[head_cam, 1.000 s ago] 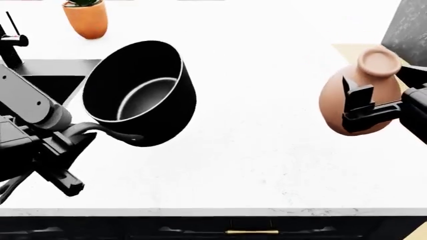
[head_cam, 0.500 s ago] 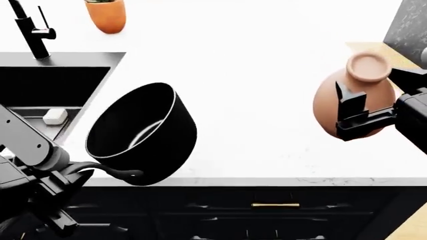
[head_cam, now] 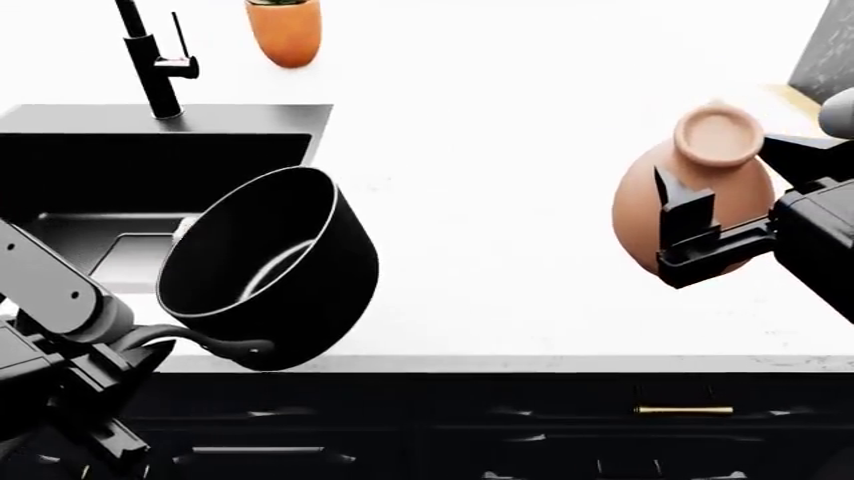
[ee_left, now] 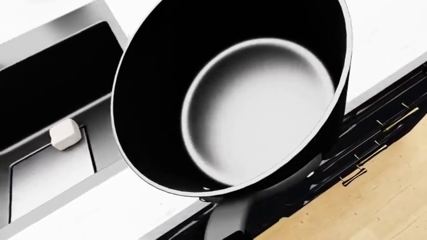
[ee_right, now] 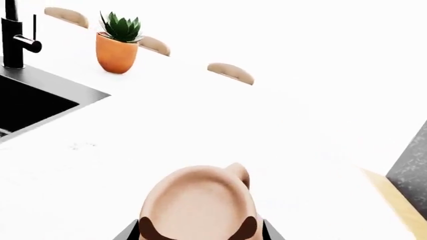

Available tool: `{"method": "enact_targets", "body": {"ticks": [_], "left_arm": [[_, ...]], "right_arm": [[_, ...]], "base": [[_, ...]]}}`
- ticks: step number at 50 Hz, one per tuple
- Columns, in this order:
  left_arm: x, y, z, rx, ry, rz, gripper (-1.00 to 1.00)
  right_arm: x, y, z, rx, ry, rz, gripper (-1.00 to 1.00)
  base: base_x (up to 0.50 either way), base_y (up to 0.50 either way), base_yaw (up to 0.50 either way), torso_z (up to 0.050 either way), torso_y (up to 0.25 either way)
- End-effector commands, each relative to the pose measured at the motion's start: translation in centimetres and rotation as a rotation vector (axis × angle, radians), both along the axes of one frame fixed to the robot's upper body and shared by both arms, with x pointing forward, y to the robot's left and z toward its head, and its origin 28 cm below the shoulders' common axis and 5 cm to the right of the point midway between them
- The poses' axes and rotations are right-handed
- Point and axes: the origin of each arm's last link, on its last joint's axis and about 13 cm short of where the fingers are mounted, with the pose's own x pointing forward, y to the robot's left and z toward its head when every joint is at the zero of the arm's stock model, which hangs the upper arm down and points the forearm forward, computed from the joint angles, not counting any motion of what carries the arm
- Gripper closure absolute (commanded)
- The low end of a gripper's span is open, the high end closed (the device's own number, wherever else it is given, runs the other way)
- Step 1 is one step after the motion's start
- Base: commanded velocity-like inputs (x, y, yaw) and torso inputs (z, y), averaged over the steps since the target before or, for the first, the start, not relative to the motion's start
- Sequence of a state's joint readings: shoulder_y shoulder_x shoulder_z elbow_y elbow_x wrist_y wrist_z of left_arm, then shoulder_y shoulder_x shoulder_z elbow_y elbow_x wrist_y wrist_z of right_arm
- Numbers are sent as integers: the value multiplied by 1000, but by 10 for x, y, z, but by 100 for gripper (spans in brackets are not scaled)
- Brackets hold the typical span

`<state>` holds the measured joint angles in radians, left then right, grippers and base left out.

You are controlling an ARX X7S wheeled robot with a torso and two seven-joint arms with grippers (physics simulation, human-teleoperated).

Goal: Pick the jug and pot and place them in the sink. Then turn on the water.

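Observation:
The black pot (head_cam: 267,270) hangs tilted, mouth toward the camera, over the counter's front edge by the sink's right front corner. My left gripper (head_cam: 114,362) is shut on its long handle. In the left wrist view the pot (ee_left: 260,110) fills the frame and the jaws are hidden below its handle (ee_left: 227,222). The terracotta jug (head_cam: 694,190) is lifted above the counter at the right, with my right gripper (head_cam: 727,195) shut around its belly. The jug (ee_right: 197,205) sits between both fingers (ee_right: 133,231). The black sink (head_cam: 160,112) lies at the left behind the pot. No water is in view.
The tall black tap (head_cam: 147,60) stands behind the sink. An orange planter (head_cam: 283,28) stands on the white counter (head_cam: 507,150) beyond it. A small white block (ee_left: 65,134) lies in the sink. Dark drawers with a gold handle (head_cam: 681,409) sit under the counter.
The head view has shifted, so the sink, tap and planter slid rightward into view. The pot now hangs lower, beside the sink's right front corner. Both grips are unchanged.

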<state>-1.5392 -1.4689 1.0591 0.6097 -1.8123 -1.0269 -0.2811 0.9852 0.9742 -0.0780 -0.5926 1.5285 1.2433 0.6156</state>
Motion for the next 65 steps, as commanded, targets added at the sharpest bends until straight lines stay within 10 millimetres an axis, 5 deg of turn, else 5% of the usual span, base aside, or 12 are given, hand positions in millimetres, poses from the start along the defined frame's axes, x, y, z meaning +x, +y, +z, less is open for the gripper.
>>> {"method": "enact_targets", "body": {"ticks": [1, 65], "left_arm": [[-7, 4, 53, 17, -376, 57, 100], [-19, 14, 51, -1, -411, 103, 100]], "right_arm": [[0, -1, 3, -11, -29, -18, 100], [5, 9, 4, -15, -24, 23, 100]], "base": [[0, 500, 0, 0, 0], [0, 500, 0, 1, 3]]}}
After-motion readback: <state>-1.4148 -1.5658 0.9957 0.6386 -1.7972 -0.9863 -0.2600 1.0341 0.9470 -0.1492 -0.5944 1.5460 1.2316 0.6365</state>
